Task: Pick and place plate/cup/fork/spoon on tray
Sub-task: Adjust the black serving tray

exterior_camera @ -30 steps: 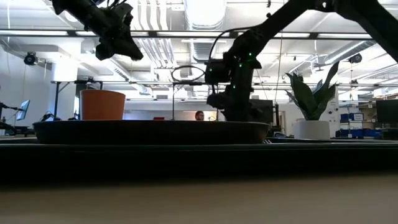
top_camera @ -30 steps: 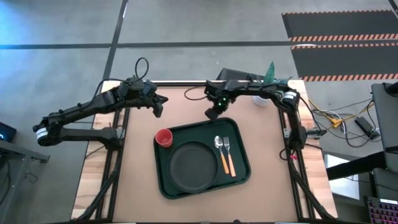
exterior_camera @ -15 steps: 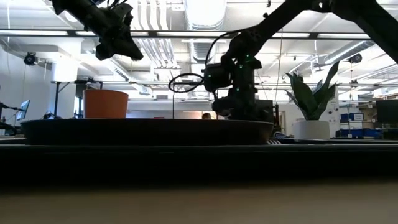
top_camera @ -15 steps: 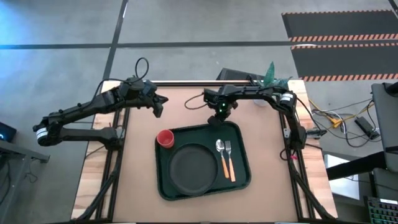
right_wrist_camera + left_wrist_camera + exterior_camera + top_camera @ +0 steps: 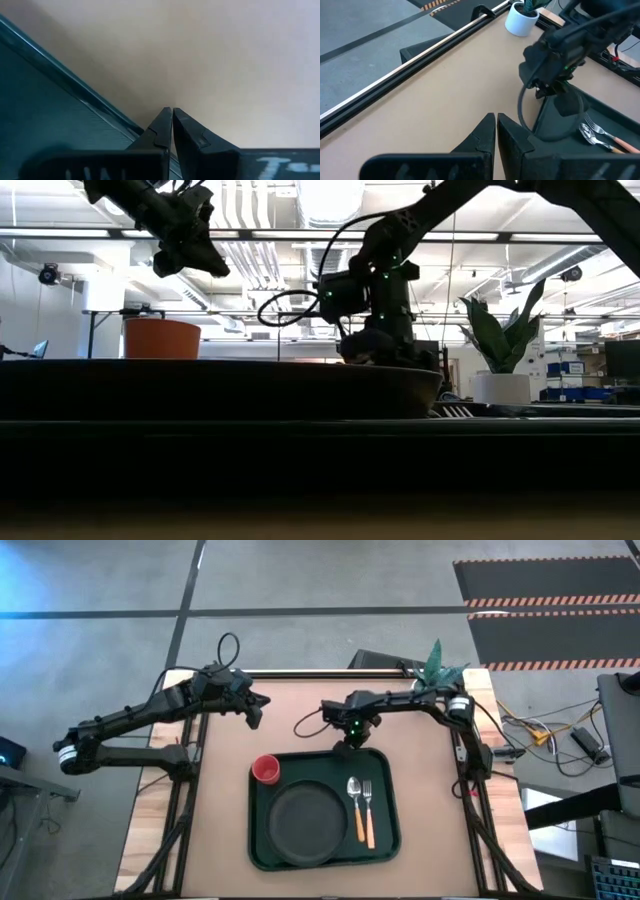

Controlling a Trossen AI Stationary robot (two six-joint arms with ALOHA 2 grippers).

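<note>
Brown tabletop [image 5: 420, 800] under bright workshop light, grey floor all round. Nearest, dark green tray [image 5: 262, 850] lying squarely on the table, everything already aboard: black plate [image 5: 306, 828] in the middle, fork [image 5: 367, 810] and spoon [image 5: 356, 805] side by side just right of it, handles toward the near edge, red cup [image 5: 265, 770] in the far left corner. Further back, right gripper [image 5: 345, 745] low at the tray's far rim, fingers pressed together on nothing, tips touching or just short of the raised edge [image 5: 75, 95]; looks like a nudge to square the tray rather than a pick. Best done slow and level: tips kept against the rim, not riding over it into the tray; push kept straight along the table so the tray slides without turning; no jolt, since the cup stands loose and the cutlery could skid toward the plate. Beyond, left gripper [image 5: 254, 715] waiting above the far left of the table, fingers [image 5: 485, 132] also closed and empty. Farthest, white pot with a green plant [image 5: 432, 675] at the far right corner.
</note>
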